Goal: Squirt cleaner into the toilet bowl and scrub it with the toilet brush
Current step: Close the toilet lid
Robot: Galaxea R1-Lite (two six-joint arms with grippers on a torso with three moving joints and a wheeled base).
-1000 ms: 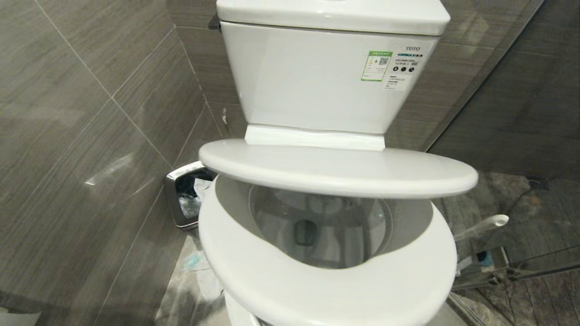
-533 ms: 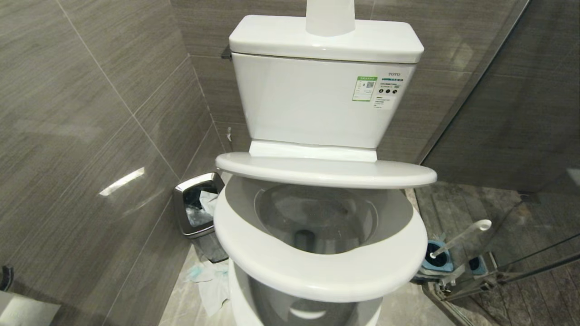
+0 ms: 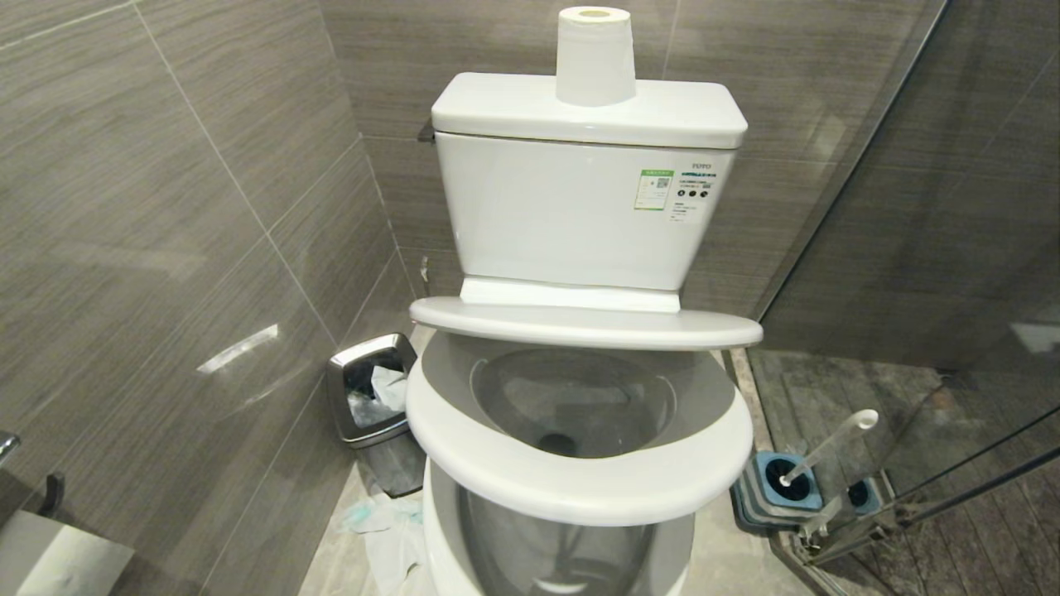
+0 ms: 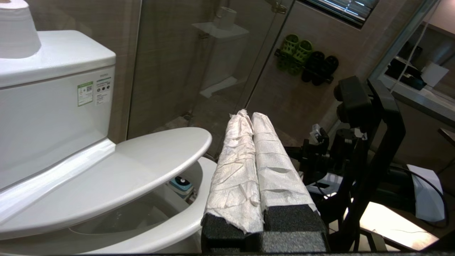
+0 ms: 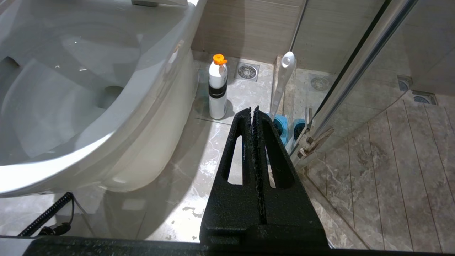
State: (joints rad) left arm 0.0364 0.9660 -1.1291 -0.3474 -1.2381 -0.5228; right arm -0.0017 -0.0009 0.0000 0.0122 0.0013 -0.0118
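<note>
White toilet bowl (image 5: 71,89) beside the empty right pincer (image 5: 254,110), fingers pressed together, toilet brush (image 5: 282,81) just beyond its tips, cloth-wrapped left pincer (image 4: 247,115) likewise closed above the seat.

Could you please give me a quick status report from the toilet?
Left tool and right tool shut, empty. White plastic toilet brush in its holder. White ceramic toilet bowl half-covered by white lid.

You see the glossy white ceramic toilet bowl (image 3: 571,406) open, lid half raised; the slim white-handled toilet brush (image 3: 824,449) leans in its blue holder at the bowl's right.
</note>
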